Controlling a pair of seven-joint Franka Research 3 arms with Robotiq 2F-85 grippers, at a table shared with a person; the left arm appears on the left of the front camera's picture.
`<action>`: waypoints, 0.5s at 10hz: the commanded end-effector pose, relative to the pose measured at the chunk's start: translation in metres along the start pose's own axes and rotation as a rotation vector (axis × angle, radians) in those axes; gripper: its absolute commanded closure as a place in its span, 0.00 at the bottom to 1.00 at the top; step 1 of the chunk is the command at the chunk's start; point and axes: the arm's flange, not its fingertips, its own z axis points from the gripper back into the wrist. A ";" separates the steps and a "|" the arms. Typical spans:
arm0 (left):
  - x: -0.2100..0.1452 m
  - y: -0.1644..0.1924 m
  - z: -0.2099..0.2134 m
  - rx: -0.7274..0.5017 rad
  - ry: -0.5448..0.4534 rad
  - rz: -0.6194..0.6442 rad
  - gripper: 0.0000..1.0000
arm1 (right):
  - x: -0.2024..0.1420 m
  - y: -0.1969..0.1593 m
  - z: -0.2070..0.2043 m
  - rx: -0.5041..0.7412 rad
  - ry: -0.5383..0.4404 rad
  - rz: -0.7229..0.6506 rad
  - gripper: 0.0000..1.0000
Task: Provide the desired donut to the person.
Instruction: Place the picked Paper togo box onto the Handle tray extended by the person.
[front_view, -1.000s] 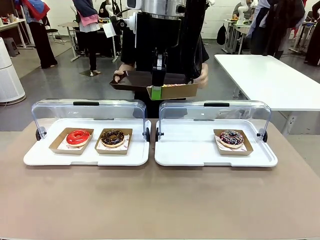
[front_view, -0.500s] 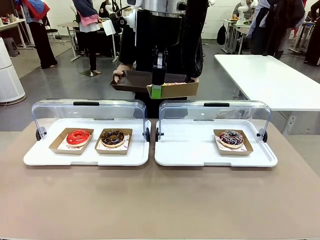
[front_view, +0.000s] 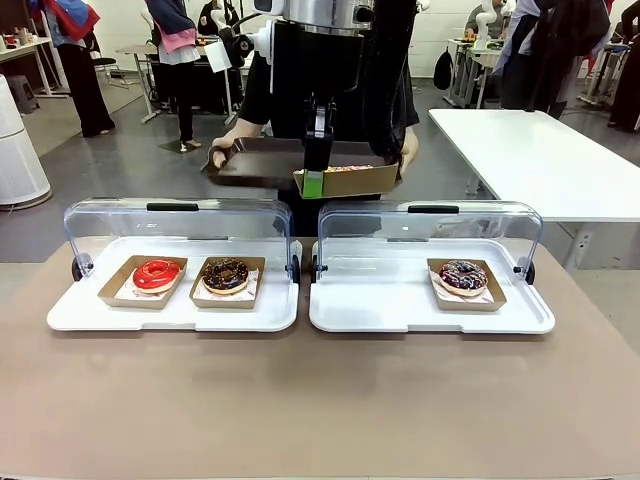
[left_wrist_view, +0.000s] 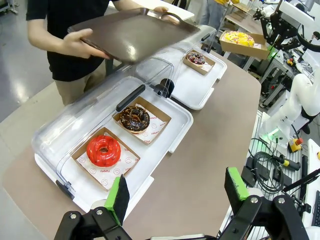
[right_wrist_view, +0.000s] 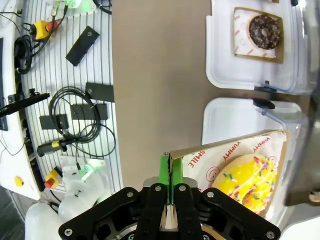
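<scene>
Donut (right_wrist_view: 248, 180), yellow-iced with coloured sprinkles, fills cardboard tray (front_view: 350, 183).

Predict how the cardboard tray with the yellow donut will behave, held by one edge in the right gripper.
The right gripper pinches only one thin wall, so the cardboard tray probably flexes and sags under the yellow donut. The donut sits loose on paper and may slide if tilted.
</scene>
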 end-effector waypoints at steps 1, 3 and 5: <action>0.000 -0.001 0.001 -0.007 -0.012 -0.005 0.00 | -0.003 0.006 -0.002 0.006 -0.002 -0.005 1.00; 0.000 -0.001 0.001 -0.007 -0.012 -0.005 0.00 | -0.003 0.006 -0.002 0.006 -0.002 -0.005 1.00; 0.000 -0.001 0.001 -0.007 -0.012 -0.005 0.00 | -0.003 0.006 -0.002 0.006 -0.002 -0.005 1.00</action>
